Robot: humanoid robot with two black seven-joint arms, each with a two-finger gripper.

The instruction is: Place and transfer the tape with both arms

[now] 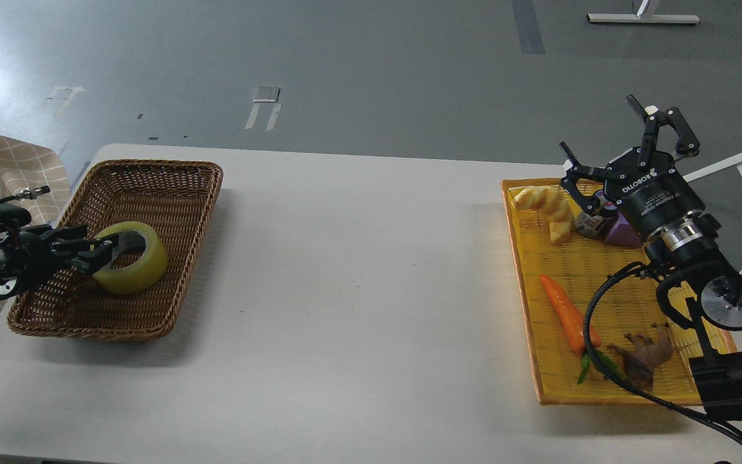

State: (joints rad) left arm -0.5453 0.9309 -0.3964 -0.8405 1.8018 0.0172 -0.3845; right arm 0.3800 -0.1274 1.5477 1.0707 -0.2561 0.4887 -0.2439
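Yellow translucent roll of packing tape (pixel 131 256) sits inside the brown woven wicker basket (pixel 152 187) at the table's left end, tilted, its open core facing up and toward my left side. My left gripper (pixel 105 250) is right at it: one finger appears to reach into the core, the other lies against the outer wall, so I read it as clamped on the roll's near wall, though the fingers are dark and the contact is hard to confirm.

Key relation: tape lies at the left gripper's tips, well apart from my right gripper (pixel 628 151), with the whole bare white tabletop (pixel 358 270) between them. Left arm is clearly the nearer one.

Right gripper hovers over the far end of the flat yellow woven tray (pixel 532 322), fingers spread, holding nothing. Below it lie a toy croissant (pixel 548 206) and a purple block (pixel 622 231); an orange plastic carrot (pixel 567 312) and a brown toy animal figure (pixel 645 354) sit nearer me.

My judgement: a handover needs both arms to meet mid-table, roll's axis turned so the right fingers can take the free wall.
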